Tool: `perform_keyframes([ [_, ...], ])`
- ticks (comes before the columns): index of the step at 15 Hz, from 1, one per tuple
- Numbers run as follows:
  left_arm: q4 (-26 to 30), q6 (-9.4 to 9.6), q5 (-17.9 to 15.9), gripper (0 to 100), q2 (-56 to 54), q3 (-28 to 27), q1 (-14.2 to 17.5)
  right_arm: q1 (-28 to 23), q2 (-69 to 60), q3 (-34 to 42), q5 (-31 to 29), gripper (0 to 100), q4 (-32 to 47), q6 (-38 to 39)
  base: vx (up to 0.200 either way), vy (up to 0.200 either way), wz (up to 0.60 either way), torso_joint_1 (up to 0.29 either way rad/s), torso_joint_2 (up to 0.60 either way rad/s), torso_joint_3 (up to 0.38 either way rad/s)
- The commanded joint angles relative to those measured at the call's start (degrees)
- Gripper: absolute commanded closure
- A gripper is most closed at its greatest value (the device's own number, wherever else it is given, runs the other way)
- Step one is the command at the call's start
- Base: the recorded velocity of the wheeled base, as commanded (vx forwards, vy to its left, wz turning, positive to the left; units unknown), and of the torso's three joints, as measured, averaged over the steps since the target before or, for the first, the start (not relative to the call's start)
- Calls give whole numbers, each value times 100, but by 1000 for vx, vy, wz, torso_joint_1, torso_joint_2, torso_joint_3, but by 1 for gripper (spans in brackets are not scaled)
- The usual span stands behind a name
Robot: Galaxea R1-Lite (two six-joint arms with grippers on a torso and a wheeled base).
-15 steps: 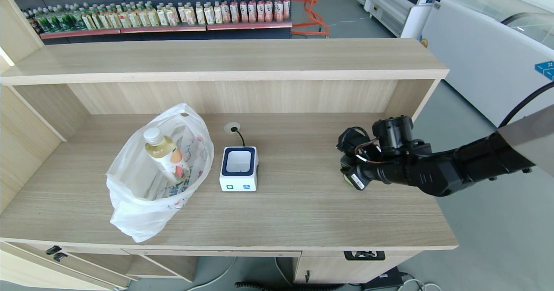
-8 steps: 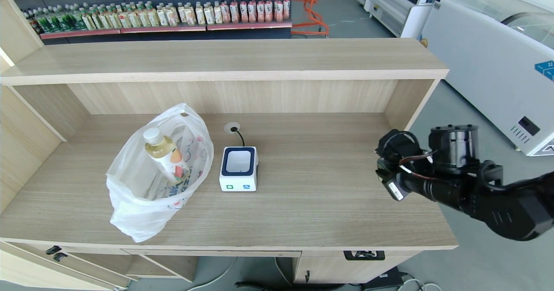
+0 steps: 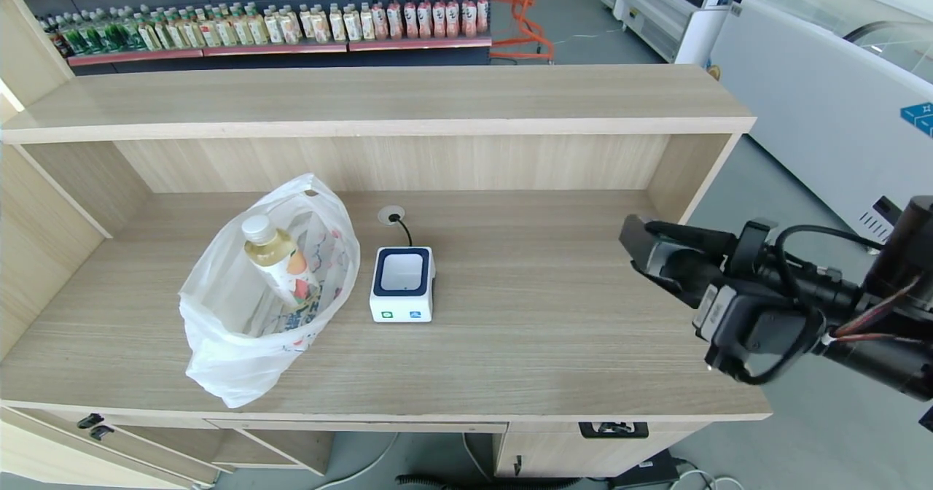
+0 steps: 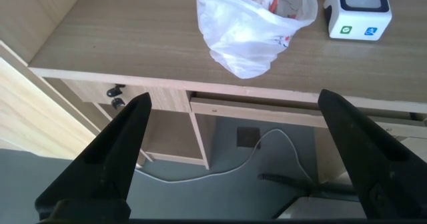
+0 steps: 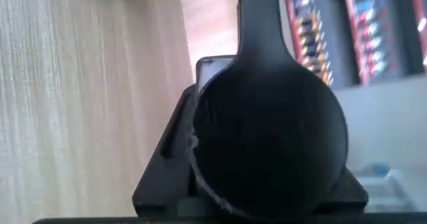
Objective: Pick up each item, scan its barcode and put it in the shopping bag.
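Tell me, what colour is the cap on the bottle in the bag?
White. The cap of the bottle shows best in the head view.

You have a wooden counter (image 3: 554, 344) in front of you, with a raised ledge (image 3: 379, 100) along its back. Beyond it, you can see a shelf of drink bottles (image 3: 291, 23), an orange rack (image 3: 521, 9) and, to the right, white freezers (image 3: 809, 82).

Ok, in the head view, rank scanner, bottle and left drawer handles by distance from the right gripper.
1. Scanner, centre, nearest the right gripper.
2. Bottle, in the bag, farther left.
3. Drawer handles, below the counter's left front.
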Motion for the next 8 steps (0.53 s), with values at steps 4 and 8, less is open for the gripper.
perform_keyframes([
  [4,0,-1,3,0,-1,0,1,929,422,45,3044,100,1279,-4691,0,0,0,0,0,0],
  [8,0,-1,3,0,-1,0,1,1113,493,63,3888,100,2369,-6484,0,0,0,0,0,0],
])
